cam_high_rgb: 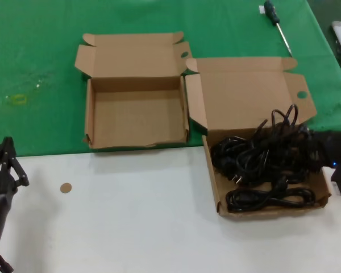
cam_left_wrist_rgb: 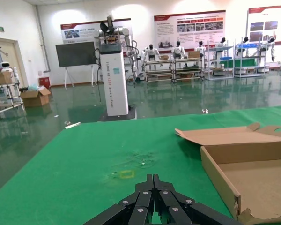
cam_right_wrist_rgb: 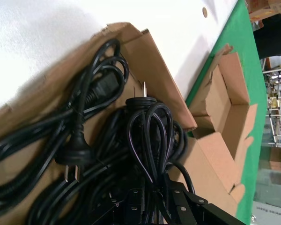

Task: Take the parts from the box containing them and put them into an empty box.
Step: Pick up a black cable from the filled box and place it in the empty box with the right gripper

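Observation:
The power cords (cam_high_rgb: 256,162) lie tangled in the tall-lidded cardboard box (cam_high_rgb: 211,170) at the right. My right gripper (cam_high_rgb: 311,149) reaches into that box from the right and is shut on one looped cord bundle (cam_right_wrist_rgb: 147,131), whose strands run between the fingers (cam_right_wrist_rgb: 178,199). Other cords with plugs (cam_right_wrist_rgb: 75,154) lie under it in the box (cam_right_wrist_rgb: 154,75). The empty short-lidded box (cam_high_rgb: 136,116) stands to the left on the green cloth and also shows in the right wrist view (cam_right_wrist_rgb: 229,93). My left gripper (cam_high_rgb: 8,156) is shut and empty at the near left, beside the empty box (cam_left_wrist_rgb: 253,178).
A green-handled screwdriver (cam_high_rgb: 275,20) lies at the far right on the green cloth. A small round tan disc (cam_high_rgb: 65,187) sits on the white table. A yellow mark (cam_high_rgb: 17,99) is on the cloth at the left. The two boxes touch at their flaps.

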Tool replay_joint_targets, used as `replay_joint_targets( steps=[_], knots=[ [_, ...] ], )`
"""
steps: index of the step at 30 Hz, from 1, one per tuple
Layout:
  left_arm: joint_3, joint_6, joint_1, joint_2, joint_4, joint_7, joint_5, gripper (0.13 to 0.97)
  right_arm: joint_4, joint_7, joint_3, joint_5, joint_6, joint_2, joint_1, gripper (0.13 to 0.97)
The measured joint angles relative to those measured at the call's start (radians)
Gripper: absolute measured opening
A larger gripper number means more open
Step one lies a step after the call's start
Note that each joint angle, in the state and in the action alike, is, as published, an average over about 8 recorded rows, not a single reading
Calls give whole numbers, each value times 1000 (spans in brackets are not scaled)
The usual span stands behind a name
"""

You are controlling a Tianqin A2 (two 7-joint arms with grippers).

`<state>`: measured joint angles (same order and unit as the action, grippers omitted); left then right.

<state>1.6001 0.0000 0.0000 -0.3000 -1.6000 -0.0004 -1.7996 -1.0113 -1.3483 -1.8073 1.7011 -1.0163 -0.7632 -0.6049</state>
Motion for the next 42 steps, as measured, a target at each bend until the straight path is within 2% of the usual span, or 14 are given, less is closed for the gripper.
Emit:
replay_joint_targets(
  steps=[5, 11, 26, 33, 42],
  knots=[
    [0, 0, 0, 0, 0, 0, 0, 152, -24, 13, 9, 3, 7, -11, 3, 220],
    [0, 0, 0, 0, 0, 0, 0, 152, -95, 105, 21, 4, 24, -44, 31, 213],
    [0, 0, 0, 0, 0, 0, 0, 152, -253, 537, 8, -28, 88, -91, 43, 212],
    [0, 0, 0, 0, 0, 0, 0, 152, -306, 670, -27, -70, 123, -61, 9, 211],
    [0, 0, 0, 0, 0, 0, 0, 152, -349, 759, -97, -139, 161, 28, -62, 211]
  ],
)
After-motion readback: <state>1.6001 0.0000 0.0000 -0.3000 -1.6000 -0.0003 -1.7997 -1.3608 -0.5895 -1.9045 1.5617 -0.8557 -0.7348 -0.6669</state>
